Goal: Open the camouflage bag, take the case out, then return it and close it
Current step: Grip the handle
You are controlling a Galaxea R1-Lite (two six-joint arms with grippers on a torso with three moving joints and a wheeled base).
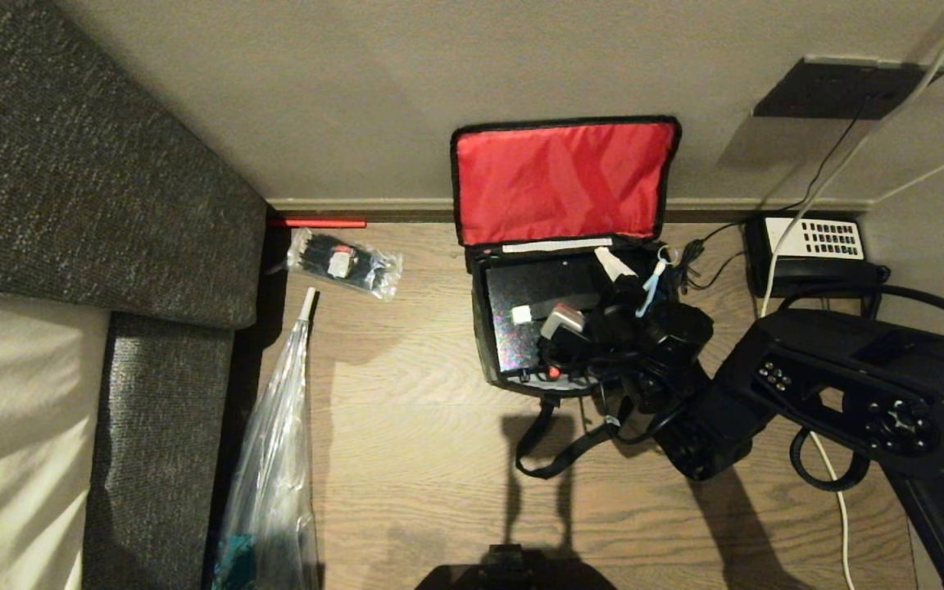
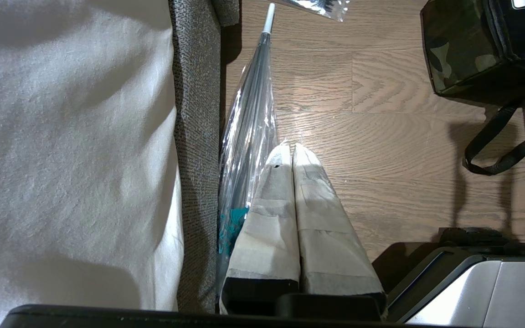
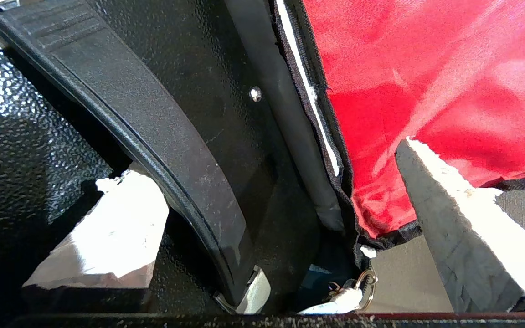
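Note:
The camouflage bag [image 1: 482,344] stands open on the wood floor against the wall, its red-lined lid [image 1: 562,180] propped upright. The black speckled case [image 1: 525,291] lies inside it. My right gripper [image 1: 587,292] reaches down into the bag's right half and is open wide. In the right wrist view one taped finger [image 3: 103,237] rests over the case's speckled top [image 3: 7,136], and the other finger [image 3: 463,228] stands in front of the red lining. The case's curved black handle [image 3: 162,136] lies between them, ungripped. My left gripper [image 2: 288,148] hangs parked and shut beside the sofa; the bag's camouflage side [image 2: 458,54] shows there too.
A grey sofa [image 1: 70,164] fills the left. A clear-wrapped umbrella [image 1: 275,459] and a small clear bag [image 1: 345,264] lie by it. A black telephone [image 1: 816,242] with cables sits right of the bag. The bag's strap [image 1: 554,451] trails on the floor.

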